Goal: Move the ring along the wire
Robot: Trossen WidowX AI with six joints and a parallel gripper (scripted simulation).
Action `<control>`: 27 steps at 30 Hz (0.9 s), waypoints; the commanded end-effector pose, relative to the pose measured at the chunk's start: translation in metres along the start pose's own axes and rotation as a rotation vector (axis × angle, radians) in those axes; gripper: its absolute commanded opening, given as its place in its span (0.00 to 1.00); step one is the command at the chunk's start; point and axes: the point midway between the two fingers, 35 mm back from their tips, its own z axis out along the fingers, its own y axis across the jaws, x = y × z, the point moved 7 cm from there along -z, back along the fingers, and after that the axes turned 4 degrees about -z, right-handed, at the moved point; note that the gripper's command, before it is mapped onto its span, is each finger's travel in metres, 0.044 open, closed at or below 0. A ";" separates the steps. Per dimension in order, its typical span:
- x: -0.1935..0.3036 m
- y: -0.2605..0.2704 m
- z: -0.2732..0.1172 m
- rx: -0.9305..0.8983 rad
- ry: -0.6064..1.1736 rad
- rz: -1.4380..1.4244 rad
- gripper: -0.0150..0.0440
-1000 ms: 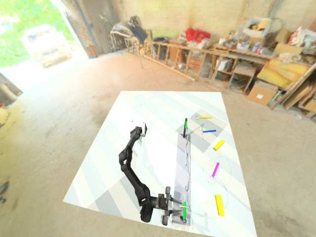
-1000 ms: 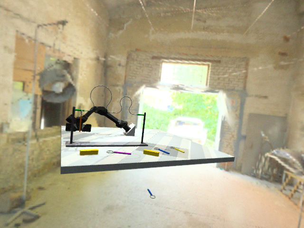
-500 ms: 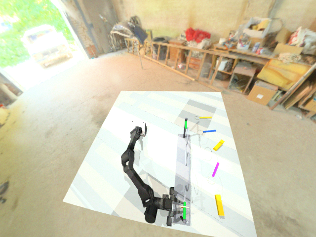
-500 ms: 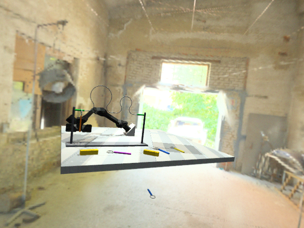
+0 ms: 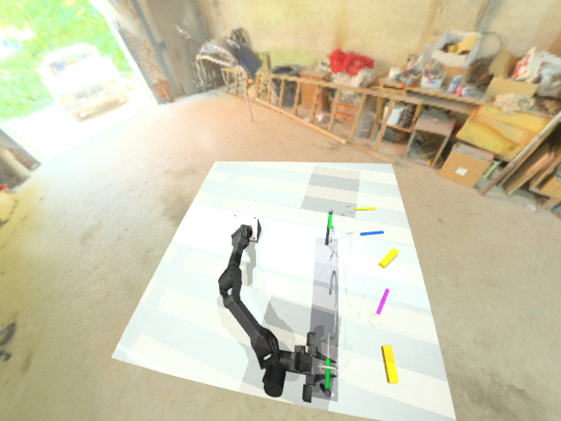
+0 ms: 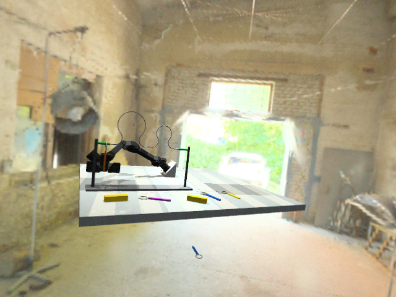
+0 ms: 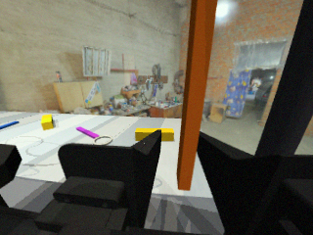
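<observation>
The orange handle [image 6: 104, 161] [image 7: 196, 98] hangs upright below its ring [image 6: 106, 146], which is around the green part [image 5: 327, 379] [image 6: 99, 143] beside the near post [image 5: 327, 392] [image 6: 94, 176] [image 7: 289, 83]. My gripper [image 5: 334, 368] [image 7: 177, 134] is partly open, its fingers level and on either side of the handle. In the wrist view gaps show between the handle and both fingers. The grey wire [image 6: 131, 111] rises in a large loop and a smaller one to the other green part [image 5: 330, 220] [image 6: 183, 149] at the far post [image 6: 187, 166].
The dark near post stands just right of my right finger in the wrist view. Yellow blocks [image 5: 389, 364] [image 5: 388, 257] [image 6: 116, 197], a magenta-handled ring tool [image 5: 382, 301], a blue one [image 5: 371, 233] and a yellow one [image 5: 365, 209] lie on the table beyond the wire.
</observation>
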 end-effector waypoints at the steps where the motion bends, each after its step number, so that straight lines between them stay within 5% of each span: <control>1: 0.001 0.000 0.002 0.001 0.003 0.007 0.53; 19: 0.001 0.000 0.002 0.001 0.003 0.007 0.53; 27: 0.001 0.000 0.002 0.000 0.000 0.000 0.17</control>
